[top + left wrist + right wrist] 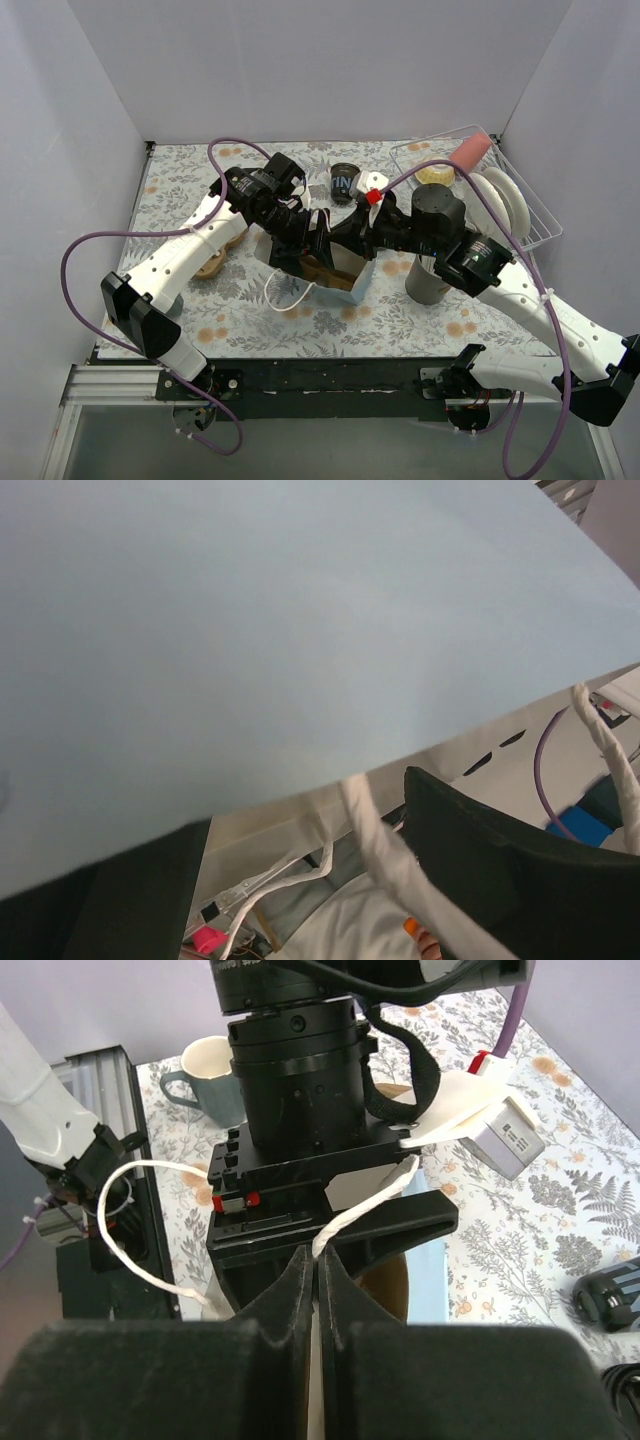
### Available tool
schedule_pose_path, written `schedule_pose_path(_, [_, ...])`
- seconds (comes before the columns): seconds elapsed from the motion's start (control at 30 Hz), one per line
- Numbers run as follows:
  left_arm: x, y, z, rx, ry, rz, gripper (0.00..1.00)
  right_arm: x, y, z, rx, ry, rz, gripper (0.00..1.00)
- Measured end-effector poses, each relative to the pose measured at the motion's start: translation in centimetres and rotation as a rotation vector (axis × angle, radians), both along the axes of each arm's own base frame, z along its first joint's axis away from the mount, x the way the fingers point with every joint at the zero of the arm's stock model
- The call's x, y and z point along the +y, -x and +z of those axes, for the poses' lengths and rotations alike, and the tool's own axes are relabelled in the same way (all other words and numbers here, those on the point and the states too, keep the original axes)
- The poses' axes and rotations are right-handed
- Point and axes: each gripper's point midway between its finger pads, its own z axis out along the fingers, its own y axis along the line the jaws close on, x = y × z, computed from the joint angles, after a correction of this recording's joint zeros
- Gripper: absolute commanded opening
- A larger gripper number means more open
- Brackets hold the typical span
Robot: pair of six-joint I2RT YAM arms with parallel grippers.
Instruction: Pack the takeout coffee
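Right wrist view, nearest first: the right gripper (316,1290) was pinched on the white cord handle (365,1205) of the pale blue paper bag (425,1285). The left gripper (305,238) stood spread at the bag's mouth, apparently gripping nothing. Beyond, the small black lettered paper cup (345,183) stood unpacked on the floral table (240,310). The step looked like opening the bag; the next move called for fetching that cup.

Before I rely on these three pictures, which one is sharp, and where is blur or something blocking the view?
Top view: evenly lit, sharp, no glare; the blue bag is mostly covered. Left wrist view: the bag's wall fills the frame, flat and featureless; the rest is soft. Right wrist view: the right gripper, shut on the white handle, is dark and blurred; the mug is sharp.
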Motion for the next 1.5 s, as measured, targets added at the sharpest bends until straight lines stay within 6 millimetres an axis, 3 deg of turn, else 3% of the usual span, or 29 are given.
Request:
schedule_pose_path(0.47, [0.9,1.2,0.6,-0.020,0.022,-0.006,0.75,-2.3,-4.4,0.5,-0.007,-0.009,-0.307,0.01])
schedule_pose_path(0.6, [1.1,1.7,1.3,-0.042,0.051,-0.011,0.81,-2.6,-4.9,0.4,0.006,-0.014,-0.350,0.01])
schedule_pose_path(0.63, [1.1,1.7,1.5,-0.051,0.062,-0.011,0.85,-2.7,-5.0,0.4,0.008,-0.015,-0.356,0.01])
schedule_pose_path(0.67, [1.0,1.6,1.7,-0.063,0.073,-0.010,0.98,-2.7,-5.1,0.3,0.011,-0.013,-0.361,0.01])
schedule_pose_path(0.8, [0.5,0.7,3.0,-0.115,0.108,0.014,0.98,-2.6,-5.2,-0.2,0.027,0.001,-0.364,0.02])
schedule_pose_path(0.93, [-0.2,-1.5,6.5,-0.248,0.163,0.070,0.98,-2.5,-5.1,-1.0,0.051,0.021,-0.363,0.07])
schedule_pose_path(1.03, [-0.5,-3.4,9.9,-0.370,0.210,0.125,0.98,-2.4,-5.1,-1.2,0.061,0.023,-0.361,0.16])
schedule_pose_path(1.07, [-0.5,-4.1,11.1,-0.416,0.225,0.150,0.98,-2.5,-5.1,-1.2,0.064,0.022,-0.362,0.28])
schedule_pose_path(1.17, [-0.3,-5.8,13.7,-0.518,0.250,0.221,0.98,-2.5,-5.0,-1.0,0.080,0.020,-0.369,0.49])
schedule_pose_path(1.23, [0.3,-7.0,14.6,-0.572,0.243,0.282,0.98,-2.7,-5.1,-0.6,0.086,0.018,-0.381,0.53])
schedule_pose_path(1.3, [1.2,-7.9,14.9,-0.614,0.213,0.351,0.98,-2.9,-5.4,0.0,0.092,0.010,-0.408,0.67])
schedule_pose_path(1.4, [3.4,-8.5,14.2,-0.676,0.162,0.446,0.97,-3.6,-5.7,1.0,0.119,-0.006,-0.461,0.71])
schedule_pose_path(1.5, [6.2,-8.5,14.2,-0.725,0.096,0.528,0.87,-4.4,-6.0,2.1,0.169,-0.001,-0.528,0.67])
